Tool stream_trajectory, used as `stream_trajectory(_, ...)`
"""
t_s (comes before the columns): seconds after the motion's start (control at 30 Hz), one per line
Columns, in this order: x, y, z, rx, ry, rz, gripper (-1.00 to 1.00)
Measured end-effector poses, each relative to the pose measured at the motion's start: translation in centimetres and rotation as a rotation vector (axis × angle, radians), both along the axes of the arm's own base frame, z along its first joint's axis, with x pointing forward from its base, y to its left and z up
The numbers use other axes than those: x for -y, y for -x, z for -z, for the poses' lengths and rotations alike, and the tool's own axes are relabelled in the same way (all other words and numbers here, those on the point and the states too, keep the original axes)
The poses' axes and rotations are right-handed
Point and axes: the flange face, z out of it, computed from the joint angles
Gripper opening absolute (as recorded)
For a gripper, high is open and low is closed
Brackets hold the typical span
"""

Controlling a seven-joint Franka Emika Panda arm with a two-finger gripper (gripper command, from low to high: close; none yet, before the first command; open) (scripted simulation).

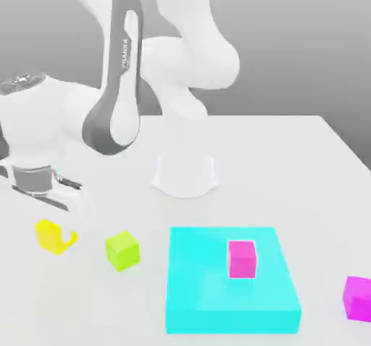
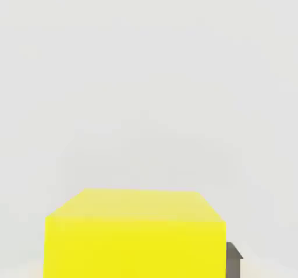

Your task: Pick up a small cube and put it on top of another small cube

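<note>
Yellow cube (image 1: pixel 51 234) sits gripped in the narrowed jaws above the white table (image 1: pixel 290 163), grey backdrop behind.

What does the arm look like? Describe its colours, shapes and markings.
The arm is glossy white, built of thick rounded segments on a round white base. One link has a dark grey side panel with small white FRANKA lettering. The hand is white and boxy, with a grey band above it.

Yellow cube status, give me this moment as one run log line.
phase: grasp | gripper: shut on yellow cube | target options: lime-green cube, magenta cubes | stack: not yet done
</note>
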Motion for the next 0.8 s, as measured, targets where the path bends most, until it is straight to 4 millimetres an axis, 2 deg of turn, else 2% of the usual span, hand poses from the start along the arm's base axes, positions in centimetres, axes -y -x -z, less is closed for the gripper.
stream_trajectory(0.07, -4.8, -3.0, -0.3, -0.003, 0.001, -0.088, -1.0)
stream_trajectory(0.13, -9.6, -5.2, -0.6, -0.005, 0.001, -0.169, -1.0)
stream_trajectory(0.27, -19.4, -7.5, -1.3, -0.004, 0.001, -0.316, -1.0)
stream_trajectory(0.37, -26.7, -7.7, -2.0, -0.001, -0.001, -0.42, -1.0)
stream_trajectory(0.5, -36.6, -6.2, -2.8, 0.007, -0.005, -0.556, -1.0)
stream_trajectory(0.57, -41.6, -5.1, -1.9, 0.012, -0.007, -0.625, -1.0)
stream_trajectory(0.6, -44.1, -4.6, -0.7, 0.014, -0.008, -0.66, -1.0)
stream_trajectory(0.63, -46.5, -4.0, 0.8, 0.015, -0.009, -0.693, 1.0)
stream_trajectory(0.8, -46.5, -4.0, 0.8, 0.015, -0.009, -0.693, 1.0)
